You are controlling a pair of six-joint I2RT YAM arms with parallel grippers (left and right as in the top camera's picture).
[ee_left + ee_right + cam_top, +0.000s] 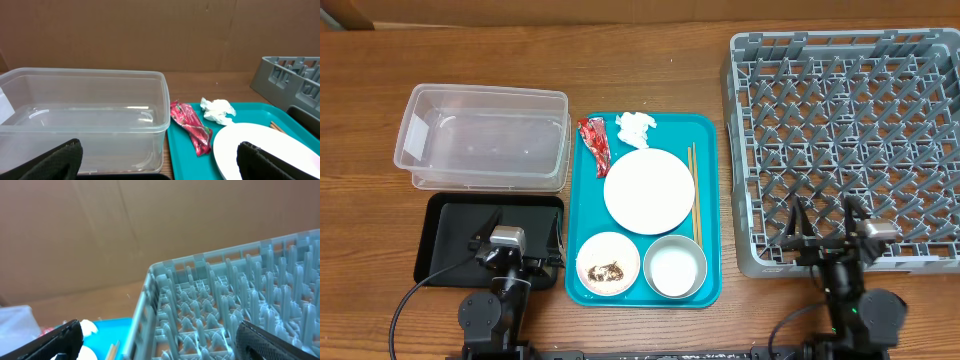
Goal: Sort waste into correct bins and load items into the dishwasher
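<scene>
Dish rack [840, 42] sits on wooden table [520, 55], cardboard [150, 35] behind.

Left arm [498, 300] and right arm [850, 295] are both black, with round joint housings, a silver-grey wrist block [506, 238] on each, thin black cables [408, 305] trailing, and matte black fingers [55, 162].

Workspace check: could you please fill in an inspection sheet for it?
Surface: wooden table, teal tray at centre.
Job's things: plate, scrap bowl, second bowl, chopsticks, wrapper, tissue on teal tray; tub and black tray left; rack right, empty.
Clutter: nothing seen.
Tools: left tool open above black tray; right tool open above rack edge; neither holds anything.
Cables: black cable by each arm base.
Surroundings: cardboard wall behind.
</scene>
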